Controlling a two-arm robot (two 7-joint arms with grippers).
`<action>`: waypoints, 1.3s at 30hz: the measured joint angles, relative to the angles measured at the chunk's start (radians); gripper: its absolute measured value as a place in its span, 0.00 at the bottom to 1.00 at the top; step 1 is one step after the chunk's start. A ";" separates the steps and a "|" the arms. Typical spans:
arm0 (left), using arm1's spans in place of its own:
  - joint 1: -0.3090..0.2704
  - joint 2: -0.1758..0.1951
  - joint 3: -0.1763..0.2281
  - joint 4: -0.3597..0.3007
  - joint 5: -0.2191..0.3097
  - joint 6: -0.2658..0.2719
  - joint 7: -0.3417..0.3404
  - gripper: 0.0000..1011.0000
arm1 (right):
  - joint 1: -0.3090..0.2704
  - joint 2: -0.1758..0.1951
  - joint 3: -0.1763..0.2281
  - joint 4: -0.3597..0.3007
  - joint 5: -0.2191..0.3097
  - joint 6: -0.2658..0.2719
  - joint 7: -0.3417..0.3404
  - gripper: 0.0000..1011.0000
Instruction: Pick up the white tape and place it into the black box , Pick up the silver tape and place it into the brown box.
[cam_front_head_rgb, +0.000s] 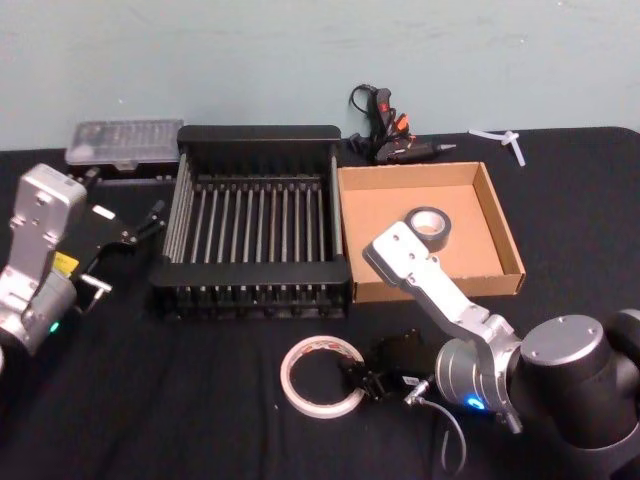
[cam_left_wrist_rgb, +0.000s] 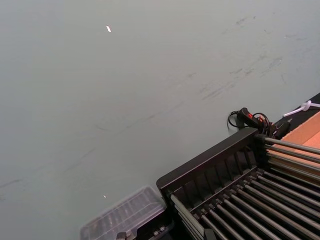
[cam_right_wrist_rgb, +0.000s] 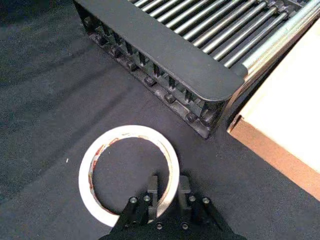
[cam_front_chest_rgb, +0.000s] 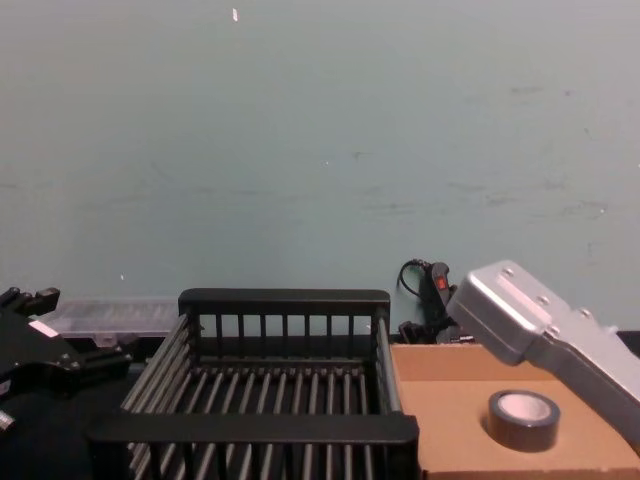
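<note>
From the head view, the white tape (cam_front_head_rgb: 321, 375) lies flat on the black table (cam_front_head_rgb: 150, 400) in front of the black box (cam_front_head_rgb: 255, 225); the silver tape (cam_front_head_rgb: 430, 228) sits inside the brown box (cam_front_head_rgb: 490, 225). The left gripper (cam_front_head_rgb: 150, 222) waits beside the crate, spread wide open. In the right wrist view, the right gripper (cam_right_wrist_rgb: 165, 187) straddles the ring's near wall, fingers (cam_right_wrist_rgb: 152, 186) narrowly apart. In the chest view, the grey roll rests in the cardboard tray
</note>
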 joint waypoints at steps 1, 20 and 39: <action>0.000 0.000 0.000 0.000 0.000 0.000 0.000 0.99 | 0.000 0.000 0.000 0.000 0.000 0.000 0.000 0.24; 0.000 0.000 0.000 0.000 0.000 0.000 0.000 0.99 | -0.004 0.000 0.008 -0.001 0.005 -0.008 0.006 0.09; 0.000 0.000 0.000 0.000 0.000 0.000 0.000 0.99 | -0.007 0.014 0.034 -0.056 0.035 -0.036 0.008 0.09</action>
